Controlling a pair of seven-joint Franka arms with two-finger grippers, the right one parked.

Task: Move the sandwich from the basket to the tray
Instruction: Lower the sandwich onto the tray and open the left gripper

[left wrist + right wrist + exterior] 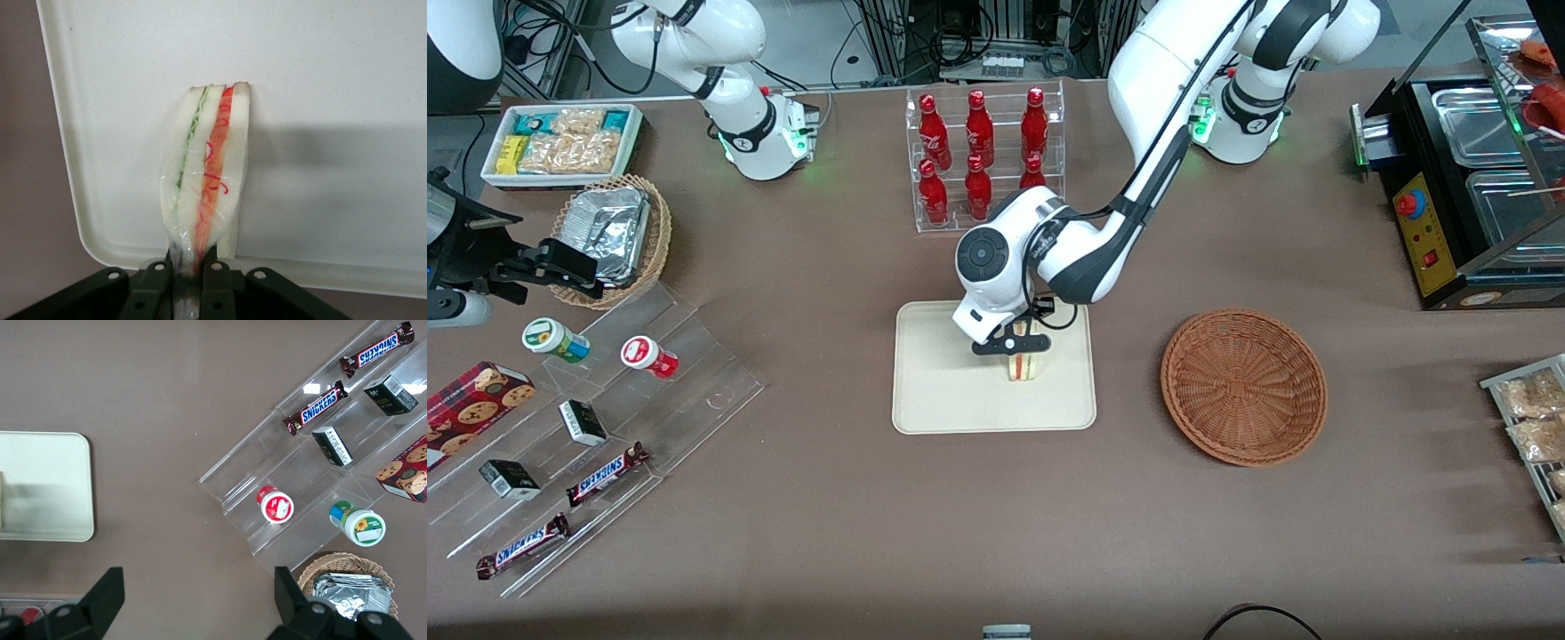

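My left gripper (1018, 349) is shut on the sandwich (1024, 366), a wrapped white wedge with red, orange and green layers. It holds the sandwich upright on or just above the cream-white tray (943, 391), in the part of the tray toward the working arm's end. In the left wrist view the black fingers (155, 280) pinch the sandwich (207, 167) by its clear wrap, with the gripper (185, 268) over the tray (333, 87) near its rim. The reddish-brown woven basket (1243, 387) lies empty beside the tray, toward the working arm's end. The tray also shows in the right wrist view (47, 487).
A clear rack of red bottles (983, 160) stands farther from the front camera than the tray. A clear stepped shelf (587, 427) with snacks, a tan basket of foil containers (609, 240) and a white snack bin (560, 142) lie toward the parked arm's end. A black appliance (1476, 196) stands toward the working arm's end.
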